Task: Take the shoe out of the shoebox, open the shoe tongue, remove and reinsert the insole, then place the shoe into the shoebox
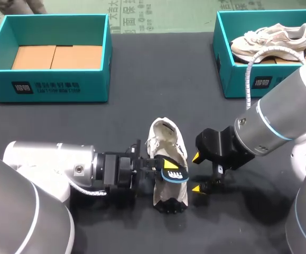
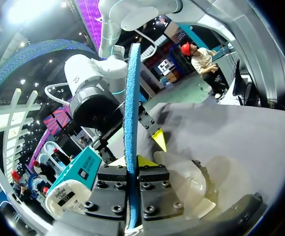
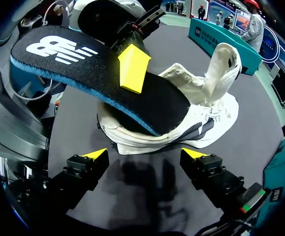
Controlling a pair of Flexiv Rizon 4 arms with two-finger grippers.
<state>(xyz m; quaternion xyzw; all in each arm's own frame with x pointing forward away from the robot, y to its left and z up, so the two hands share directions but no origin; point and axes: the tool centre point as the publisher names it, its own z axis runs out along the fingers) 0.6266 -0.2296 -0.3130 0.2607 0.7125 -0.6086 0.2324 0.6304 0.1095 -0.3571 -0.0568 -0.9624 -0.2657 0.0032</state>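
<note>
While the cream shoe (image 1: 166, 140) lies in the middle of the desk (image 1: 142, 79) with its long axis running 12 to 6 o'clock, its pale tongue stands up at the 12 o'clock end and dark tread shows at the 6 o'clock end; I cannot tell which end is the toe. From 9 o'clock the left gripper (image 1: 168, 168) has its fingers clenched on the insole (image 1: 175, 173), which is black on top with a white logo and a blue foam edge, one end lying on the shoe. At 3 o'clock the right gripper (image 1: 197, 172) hangs just beside the shoe, fingers released. One teal shoebox (image 1: 57, 87) sits at 10 o'clock, and another shoebox (image 1: 248, 82) at 2 o'clock holds a second shoe (image 1: 271, 38).
</note>
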